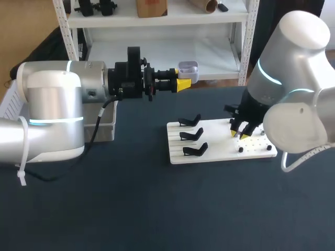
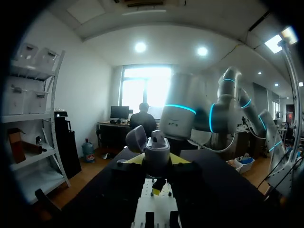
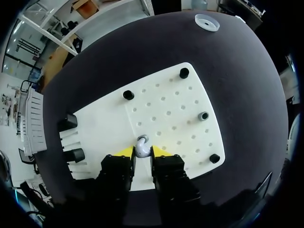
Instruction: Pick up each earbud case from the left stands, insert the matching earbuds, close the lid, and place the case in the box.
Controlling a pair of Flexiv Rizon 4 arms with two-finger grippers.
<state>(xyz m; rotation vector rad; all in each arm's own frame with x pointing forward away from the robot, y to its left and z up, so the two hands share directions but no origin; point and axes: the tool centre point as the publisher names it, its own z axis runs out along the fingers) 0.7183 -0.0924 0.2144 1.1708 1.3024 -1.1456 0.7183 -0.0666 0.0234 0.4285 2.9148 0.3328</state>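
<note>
1. Dark, cloth-covered worktop (image 1: 131, 209). It carries everything below. A part dropped from above could bounce or roll on it, out of easy reach.
2. Flat white perforated board (image 3: 166, 109). It lies on the worktop near the right arm. A push or drag from the fingers working on it could shift it.
3. Three black angled stands (image 1: 191, 135). They sit in a row on the board's left part, and all are empty.
4. Pale grey rounded earbud case (image 2: 156, 152). It is held well above the worktop with its lid (image 2: 137, 138) open. The yellow-tipped left fingers (image 1: 183, 83) grasp it from both sides. The smooth shell could twist or slip in this hold, or the lid could swing shut before loading.
5. Small glossy grey earbud (image 3: 142, 142). It stands on the board, and the yellow-tipped right fingers (image 3: 124, 152) appear clenched on it. Being rounded and slick, it may squirt out or rotate when lifted, and would then meet the case socket askew.
6. Small dark pieces (image 3: 184, 73) on the board. These are pegs, not earbuds. A careless pass of the fingers could knock them.
</note>
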